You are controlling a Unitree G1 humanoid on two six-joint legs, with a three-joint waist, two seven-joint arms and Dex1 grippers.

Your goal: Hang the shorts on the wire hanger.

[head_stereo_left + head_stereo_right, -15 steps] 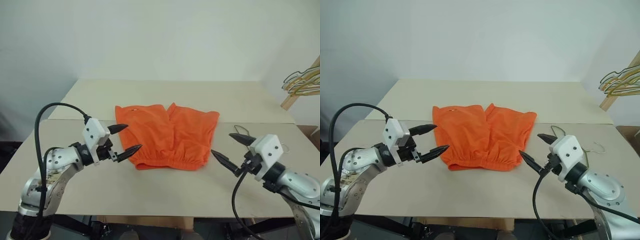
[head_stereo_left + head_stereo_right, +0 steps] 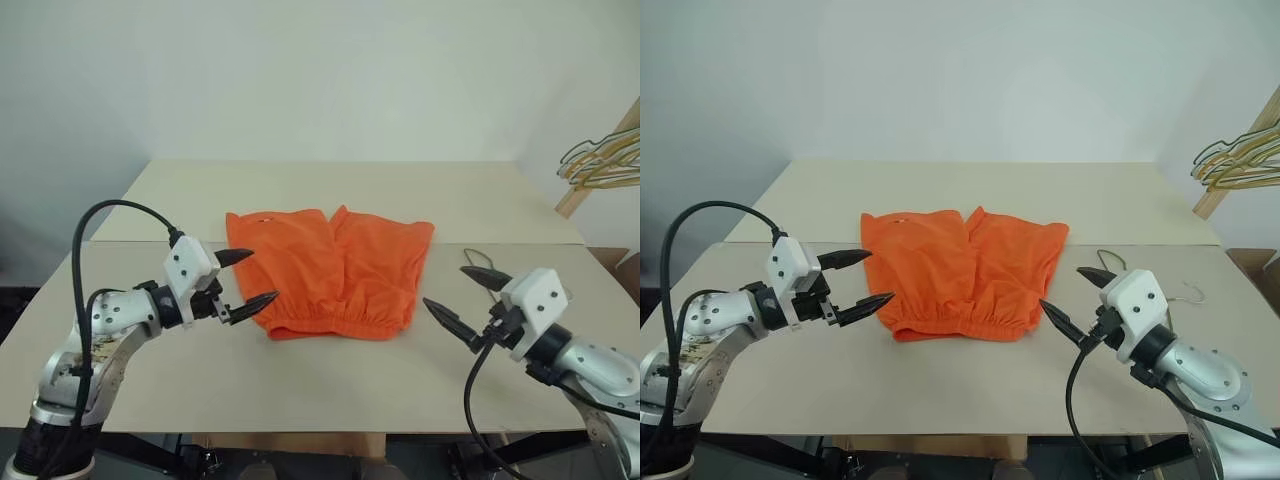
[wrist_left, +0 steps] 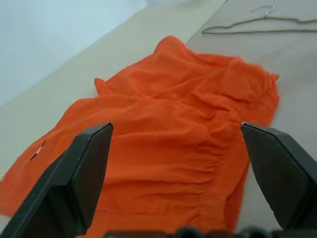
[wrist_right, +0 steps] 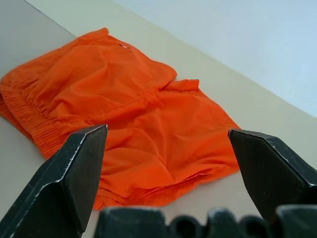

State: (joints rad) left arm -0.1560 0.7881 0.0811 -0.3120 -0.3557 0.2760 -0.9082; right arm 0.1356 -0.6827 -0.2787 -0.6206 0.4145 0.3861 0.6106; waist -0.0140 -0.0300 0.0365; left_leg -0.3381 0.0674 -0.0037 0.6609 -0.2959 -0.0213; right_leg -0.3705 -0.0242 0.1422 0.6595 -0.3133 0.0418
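The big tan table [image 2: 300,190] holds the orange shorts [image 2: 330,270], lying flat in the middle, waistband nearest the robot. No writing can be read anywhere. The left gripper [image 2: 247,282] and right gripper [image 2: 465,303] have fingers spread wide, holding nothing. The wire hanger [image 3: 257,22] lies beside the shorts.

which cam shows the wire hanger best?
Left wrist view: the wire hanger lies partly in view on the table, hook and part of the triangle visible beyond the shorts. In both eye views the right gripper hides most of it, leaving only thin wire bits.
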